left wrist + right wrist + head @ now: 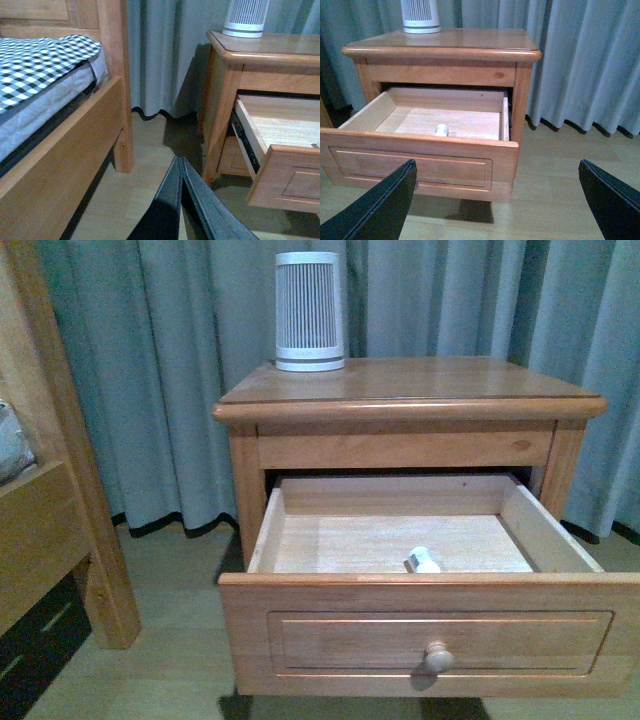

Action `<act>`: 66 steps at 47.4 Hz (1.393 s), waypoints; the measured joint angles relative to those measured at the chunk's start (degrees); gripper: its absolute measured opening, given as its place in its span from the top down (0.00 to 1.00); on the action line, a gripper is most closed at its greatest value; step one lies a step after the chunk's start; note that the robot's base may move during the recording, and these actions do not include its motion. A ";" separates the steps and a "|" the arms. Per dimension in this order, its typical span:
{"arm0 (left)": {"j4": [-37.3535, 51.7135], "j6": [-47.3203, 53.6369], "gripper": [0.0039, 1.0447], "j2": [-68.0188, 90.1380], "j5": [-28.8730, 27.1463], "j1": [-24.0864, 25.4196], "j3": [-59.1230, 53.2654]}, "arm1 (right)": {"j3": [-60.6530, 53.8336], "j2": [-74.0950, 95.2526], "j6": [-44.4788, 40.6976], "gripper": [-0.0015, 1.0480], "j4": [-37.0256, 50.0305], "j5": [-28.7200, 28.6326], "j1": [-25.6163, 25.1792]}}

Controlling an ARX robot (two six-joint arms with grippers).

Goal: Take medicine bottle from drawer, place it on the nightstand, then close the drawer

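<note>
Left hand (180, 161) together | right hand (497, 165) apart | medicine bottle (423, 561) in open drawer (340, 640)

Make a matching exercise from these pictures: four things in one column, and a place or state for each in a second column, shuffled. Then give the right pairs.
Column one
1. medicine bottle
2. white ribbed cylinder
3. left gripper
4. right gripper

Column two
A. open, fingers far apart
B. standing on top of the nightstand
C. shut, fingers together
D. inside the pulled-out drawer, near its front

Pairs: 1-D, 2-B, 3-C, 4-A
</note>
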 joint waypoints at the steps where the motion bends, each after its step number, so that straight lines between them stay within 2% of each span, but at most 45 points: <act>1: -0.55 0.00 0.97 -0.48 0.07 0.00 0.00 | 0.00 0.02 0.00 0.07 0.00 0.07 0.00; 5: -2.14 0.00 0.97 -1.95 0.13 0.00 0.00 | 0.00 0.00 0.00 0.07 0.00 0.04 0.00; 14: -2.36 0.00 0.64 -2.51 0.20 0.00 0.00 | 0.00 -0.02 0.00 0.07 0.00 0.17 0.00; 16: -2.36 -0.02 0.57 -2.51 0.20 0.00 0.00 | 0.55 0.98 0.96 0.07 -1.77 -1.64 -0.50; 20: -2.38 0.00 0.42 -2.56 0.28 0.00 0.00 | 8.22 12.90 7.98 0.07 -13.29 -9.86 -4.63; 23: -2.40 -0.02 0.27 -2.62 0.28 0.00 0.00 | 17.07 25.57 10.97 0.07 -11.65 -11.23 -6.14; 27: -2.40 0.00 0.13 -2.62 0.28 0.00 0.00 | 25.81 34.45 10.97 0.07 -9.20 -11.17 -5.46; 31: -2.40 0.07 0.04 -2.62 0.26 0.00 0.00 | 33.97 42.34 10.56 0.07 -7.69 -10.80 -3.87; 43: -2.40 0.07 0.06 -2.62 0.28 0.00 0.00 | 61.77 69.61 7.56 0.07 -6.19 -7.17 4.28; 49: -2.40 0.09 0.06 -2.62 0.31 0.00 0.00 | 77.42 86.31 6.16 0.07 -8.09 -3.19 8.07; 60: -5.16 0.15 0.41 -5.01 0.31 0.00 0.00 | 87.78 102.75 5.22 0.07 -10.29 0.35 10.51; 66: -14.51 0.15 0.59 -12.96 0.35 0.02 0.02 | 89.11 107.69 5.51 0.07 -11.34 0.37 11.32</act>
